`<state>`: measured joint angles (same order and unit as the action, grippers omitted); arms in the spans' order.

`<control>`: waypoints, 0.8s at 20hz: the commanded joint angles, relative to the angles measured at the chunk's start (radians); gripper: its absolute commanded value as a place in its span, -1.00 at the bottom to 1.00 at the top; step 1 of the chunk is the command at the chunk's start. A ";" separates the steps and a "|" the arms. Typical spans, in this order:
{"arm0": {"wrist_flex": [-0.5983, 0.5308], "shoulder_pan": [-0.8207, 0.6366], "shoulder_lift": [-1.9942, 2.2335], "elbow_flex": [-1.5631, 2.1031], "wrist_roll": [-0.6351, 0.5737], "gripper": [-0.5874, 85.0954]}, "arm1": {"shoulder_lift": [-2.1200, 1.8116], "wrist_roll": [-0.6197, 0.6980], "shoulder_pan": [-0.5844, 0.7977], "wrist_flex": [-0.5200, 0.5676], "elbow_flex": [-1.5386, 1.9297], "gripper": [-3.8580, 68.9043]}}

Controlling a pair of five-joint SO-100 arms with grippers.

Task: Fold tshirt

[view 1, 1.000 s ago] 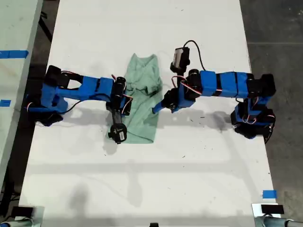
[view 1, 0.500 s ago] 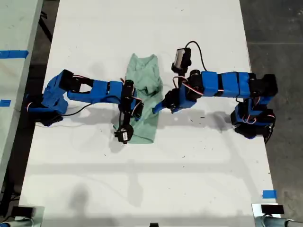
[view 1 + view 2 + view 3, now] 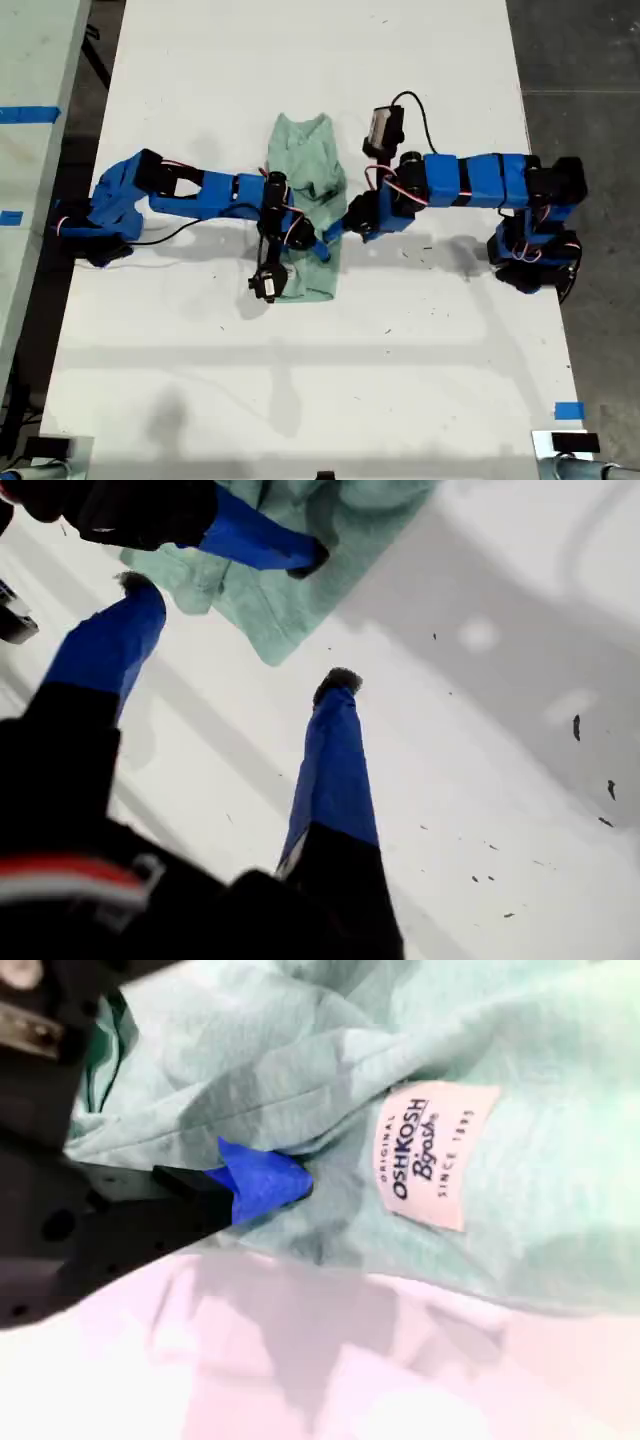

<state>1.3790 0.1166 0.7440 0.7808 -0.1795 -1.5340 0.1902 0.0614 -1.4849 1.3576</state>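
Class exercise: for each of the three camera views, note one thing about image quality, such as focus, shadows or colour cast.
Exterior view: sharp, evenly lit, soft arm shadows on the table. First wrist view: near arm parts dark and soft, a broad grey shadow crossing the white surface. Second wrist view: close, slightly blurred, pinkish cast below the tshirt, though its tag reads clearly.

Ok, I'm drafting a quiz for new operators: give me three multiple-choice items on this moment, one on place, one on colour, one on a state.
1. In the exterior view, where is the tshirt?
A. between the two arms
B. at the view's bottom edge
C. on the floor

2. What colour is the tshirt?
A. white
B. pale mint green
C. blue

3. How is my first end effector?
A. shut on the tshirt
B. open and empty
C. out of view

Answers:
1. A, it lies between both arms.
2. B, its cloth is mint green.
3. B, the fingers are spread over the white table, holding nothing.
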 commanded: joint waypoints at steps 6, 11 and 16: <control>0.293 0.031 0.321 -0.011 0.074 -0.28 | -0.109 -0.011 -0.018 0.015 -0.006 -0.09; 0.443 0.064 0.477 0.043 0.140 -0.30 | -0.114 -0.017 -0.037 0.011 -0.017 -0.09; 0.408 0.107 0.500 0.152 0.227 -0.32 | -0.071 -0.041 -0.072 0.032 -0.040 -0.09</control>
<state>1.7932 0.1979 1.1628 0.9143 0.0107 -1.5739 0.1641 0.0138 -1.4757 1.3652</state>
